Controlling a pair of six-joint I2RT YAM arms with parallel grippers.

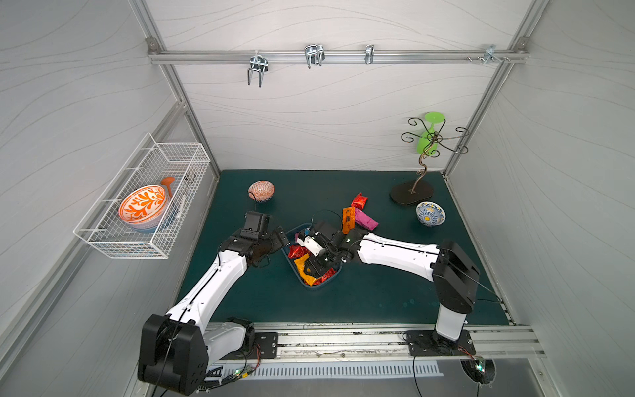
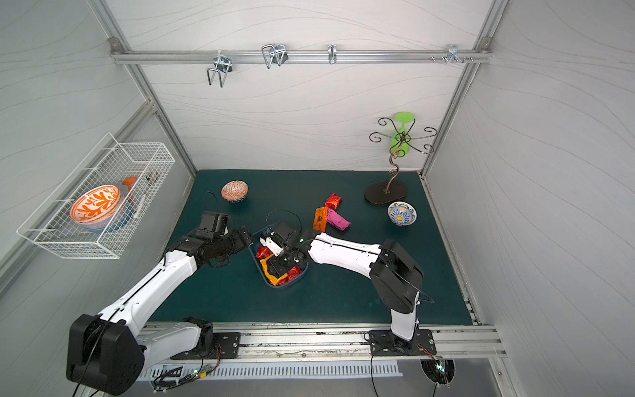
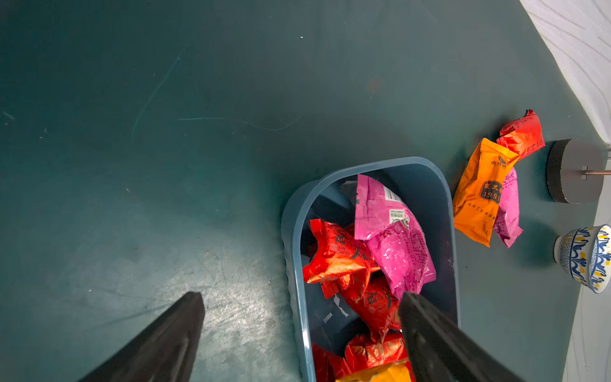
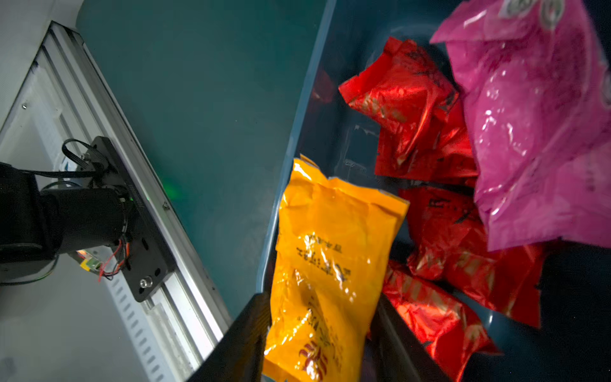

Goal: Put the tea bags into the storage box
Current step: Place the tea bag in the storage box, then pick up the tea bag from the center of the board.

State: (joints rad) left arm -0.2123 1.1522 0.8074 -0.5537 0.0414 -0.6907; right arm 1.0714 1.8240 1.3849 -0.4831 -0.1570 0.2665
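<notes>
**Right claw over the box; three bags out on the worktop**

Right claw [image 4: 322, 299] hangs over the storage box [image 3: 393, 162] with its jaws spread. An orange-yellow sachet [image 4: 327, 251] lies loose between them, its far end down among the red ones. Reads as a drop, in my judgement. Left claw [image 3: 301, 294] is spread too and holds nothing, with one finger above the box and the other above bare worktop [image 1: 378, 292].

Most tea bags are in the box. Three lie outside in a touching cluster just beyond its far end, toward the back wall on the right arm's side:
- orange sachet [image 1: 348, 220], long axis roughly front to back
- magenta sachet [image 1: 367, 220], partly under it and slanting
- red sachet [image 1: 359, 200], farthest back

The right arm is clearly nearer. Its claw would need to lift clear and reach back past the rim.

Writing: the orange sachet has a dark badge with numerals starting "199", last digit unclear. The boxed magenta bag [image 3: 390, 231] shows a white barcode label. Other dark characters are not legible.
</notes>
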